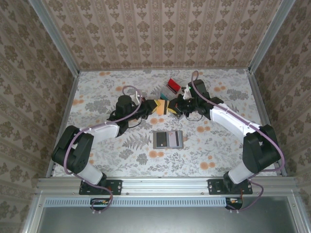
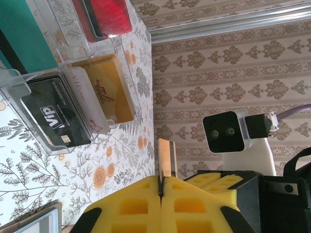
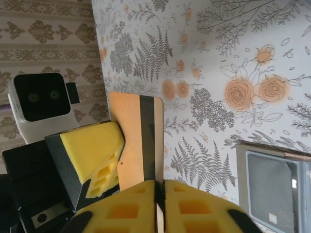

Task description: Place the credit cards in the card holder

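A beige credit card (image 3: pixel 127 141) with a black stripe is held up above the table between both grippers. My left gripper (image 2: pixel 161 183) is shut on one edge of it, and in the left wrist view the card (image 2: pixel 166 156) shows edge-on. My right gripper (image 3: pixel 159 188) is opening around the opposite edge, its yellow pads close together with only a thin dark slit around the card. The two grippers meet at mid-table, left gripper (image 1: pixel 156 108) and right gripper (image 1: pixel 174 108). The grey card holder (image 1: pixel 168 139) lies open and flat in front of them, and also shows as the card holder (image 3: pixel 277 187).
A clear plastic slotted rack (image 2: pixel 19 85) stands just behind the grippers, holding a black VIP card (image 2: pixel 53 114), a gold card (image 2: pixel 109 90), a red card (image 2: pixel 104 17) and a teal card (image 2: pixel 24 34). The floral tabletop (image 1: pixel 107 150) has metal rails along its sides.
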{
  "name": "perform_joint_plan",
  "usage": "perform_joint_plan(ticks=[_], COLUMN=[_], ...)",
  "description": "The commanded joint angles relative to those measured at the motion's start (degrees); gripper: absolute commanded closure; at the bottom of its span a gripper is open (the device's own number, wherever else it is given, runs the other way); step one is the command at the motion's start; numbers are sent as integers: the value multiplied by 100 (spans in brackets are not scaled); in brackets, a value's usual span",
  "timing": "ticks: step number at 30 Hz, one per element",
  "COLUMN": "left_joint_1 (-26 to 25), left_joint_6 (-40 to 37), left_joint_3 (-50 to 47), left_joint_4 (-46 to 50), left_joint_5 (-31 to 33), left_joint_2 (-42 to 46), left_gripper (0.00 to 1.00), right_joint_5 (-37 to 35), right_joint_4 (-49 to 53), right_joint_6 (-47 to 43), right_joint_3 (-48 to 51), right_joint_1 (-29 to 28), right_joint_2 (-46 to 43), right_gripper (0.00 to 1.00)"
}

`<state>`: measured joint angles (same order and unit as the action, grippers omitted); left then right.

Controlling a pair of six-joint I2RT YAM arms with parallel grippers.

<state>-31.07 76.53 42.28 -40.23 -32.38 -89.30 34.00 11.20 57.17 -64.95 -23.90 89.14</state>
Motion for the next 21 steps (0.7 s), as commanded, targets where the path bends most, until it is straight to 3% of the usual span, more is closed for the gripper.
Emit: perform_joint_plan(ticks=[1, 3, 6, 9, 11, 15, 18, 21], left_joint_1=[-106, -126, -175, -198, -198, -189, -244, -431], left_joint_6=[173, 272, 379, 400, 424, 229, -319, -1249], left_joint_3=[-79, -94, -132, -162, -219, -358, -398, -153], left_joint_4=[-354, -501, -671, -683, -690, -245, 973, 3167], left_joint_5=[-146, -142, -148, -133, -99, 106, 372, 1031], left_joint_2=[-27, -48, -70, -86, -75, 91, 439, 867], left_gripper=[100, 100, 100, 100, 98, 56, 38, 31], right_joint_5=[564, 641, 717, 786, 786, 580, -90, -1072], right_joint_4=[-830, -1141, -1384, -1489, -1507, -881, 442, 1514], right_joint_6=[251, 437, 533, 567, 571, 148, -805, -1689], right_joint_3=[171, 326, 425, 436, 460, 489, 375, 520], right_joint_1=[40, 85, 125, 146, 172, 244, 198, 70], right_joint_2=[-104, -99, -81, -59, -91, -245, -458, -714], right_gripper=[84, 77, 77, 84, 94, 96, 97, 97])
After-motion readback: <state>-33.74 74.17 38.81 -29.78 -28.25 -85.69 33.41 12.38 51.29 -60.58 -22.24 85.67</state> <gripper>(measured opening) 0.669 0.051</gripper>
